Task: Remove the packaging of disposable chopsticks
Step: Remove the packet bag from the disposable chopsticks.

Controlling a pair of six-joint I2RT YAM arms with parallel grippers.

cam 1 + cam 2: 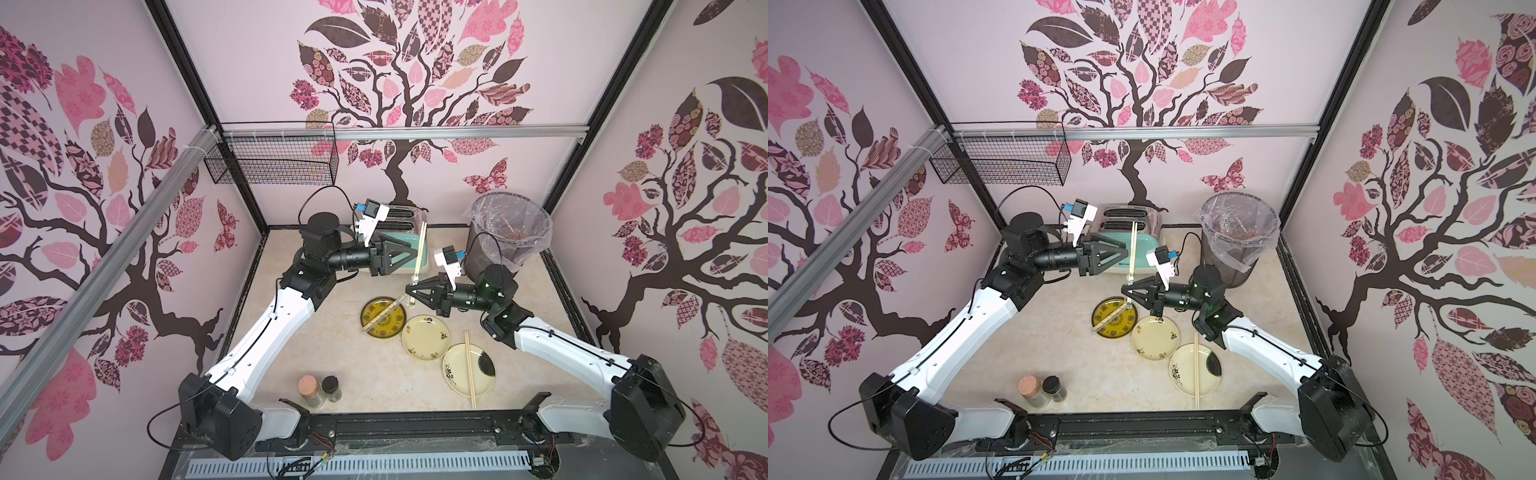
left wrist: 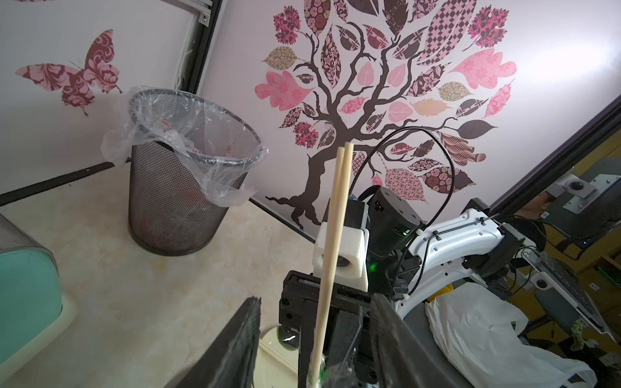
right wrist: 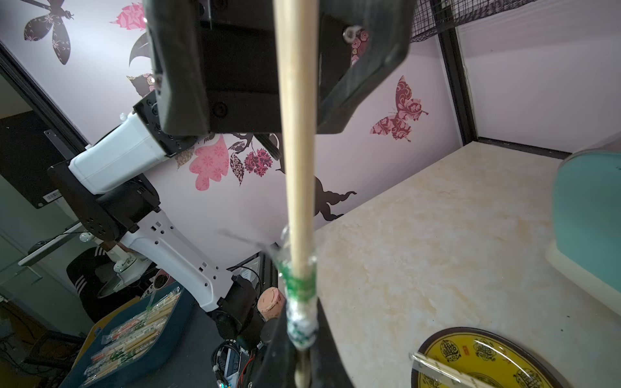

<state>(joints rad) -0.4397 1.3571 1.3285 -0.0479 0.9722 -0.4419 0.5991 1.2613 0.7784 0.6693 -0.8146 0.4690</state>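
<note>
Held pair [image 1: 1132, 245]: pale wooden chopsticks, near upright, upper length bare.
Left gripper [image 1: 1124, 250]: black, in front of the mint-green toaster [image 1: 1144, 249]; tips just beside the held pair.
Right gripper [image 1: 1125, 289]: black, closed low on the held pair, over its clear plastic sleeve [image 1: 1130, 303].
Yellow patterned plate [image 1: 1121, 328]: second pair [image 1: 1109, 322] lying aslant across it.
Cream plate with black patch [image 1: 1208, 382]: third pair [image 1: 1196, 374] lying across it.

pale matt wooden chopsticks [image 2: 332, 235], crinkly clear plastic sleeve [image 3: 300, 302], seemingly glossy plate [image 1: 390, 326]
</note>
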